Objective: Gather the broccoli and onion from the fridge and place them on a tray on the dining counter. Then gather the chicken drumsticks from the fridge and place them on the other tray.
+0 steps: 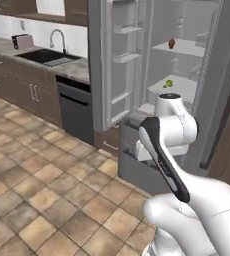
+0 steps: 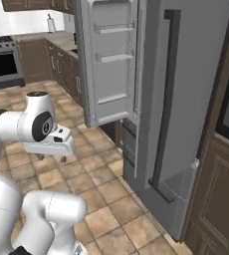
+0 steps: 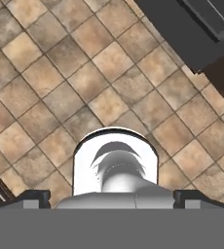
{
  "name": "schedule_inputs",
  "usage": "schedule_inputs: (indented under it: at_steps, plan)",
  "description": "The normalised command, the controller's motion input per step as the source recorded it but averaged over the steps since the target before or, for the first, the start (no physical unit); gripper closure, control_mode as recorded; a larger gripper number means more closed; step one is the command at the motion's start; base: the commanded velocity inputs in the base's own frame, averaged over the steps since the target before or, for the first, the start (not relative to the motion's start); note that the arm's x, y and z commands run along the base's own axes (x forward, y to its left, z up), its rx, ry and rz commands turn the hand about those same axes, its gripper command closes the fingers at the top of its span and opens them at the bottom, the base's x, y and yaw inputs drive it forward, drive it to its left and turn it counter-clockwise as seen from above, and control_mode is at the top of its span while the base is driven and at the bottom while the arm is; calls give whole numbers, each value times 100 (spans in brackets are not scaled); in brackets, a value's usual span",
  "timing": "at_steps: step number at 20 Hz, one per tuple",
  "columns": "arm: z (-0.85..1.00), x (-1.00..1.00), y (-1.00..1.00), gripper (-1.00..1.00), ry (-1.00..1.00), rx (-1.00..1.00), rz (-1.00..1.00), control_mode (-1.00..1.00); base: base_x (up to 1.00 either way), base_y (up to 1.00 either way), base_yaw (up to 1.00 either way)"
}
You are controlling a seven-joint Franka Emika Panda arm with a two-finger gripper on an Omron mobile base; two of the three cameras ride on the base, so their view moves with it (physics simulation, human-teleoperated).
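Note:
The grey fridge [image 1: 137,60] stands with its left door [image 2: 109,64] swung open. Inside, the orange-brown onion [image 1: 171,43] rests on an upper shelf. The bright-green broccoli [image 1: 168,83] lies on the shelf below it. My gripper [image 2: 52,157] hangs over the tiled floor, in front of the fridge and well short of it, pointing down. In the hand view the gripper [image 3: 112,198] is open, its fingertips [image 3: 33,197] wide apart with nothing between them. The chicken drumsticks, the trays and the dining counter are out of view.
A worktop with a sink [image 1: 47,56], a faucet and a toaster [image 1: 22,41] runs along the left wall, with a dishwasher [image 1: 76,112] below it. A stove [image 2: 2,67] stands at the far left. Dark wooden cabinets [image 2: 216,199] flank the fridge on the right. Tiled floor [image 1: 47,190] lies open to the left.

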Motion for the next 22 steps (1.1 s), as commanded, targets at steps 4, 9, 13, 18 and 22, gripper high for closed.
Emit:
schedule_inputs:
  at_steps: [4,9,13,18,22]
  plan:
    - [0,0,0,-100,0,0,0,100,81,50,-71]
    - [0,0,0,-100,0,0,0,100,83,57,-64]
    - [0,0,0,-100,0,0,0,100,24,15,-66]
    - [0,0,0,-100,0,0,0,100,39,56,-61]
    - [0,0,0,-100,0,0,0,100,54,96,-55]
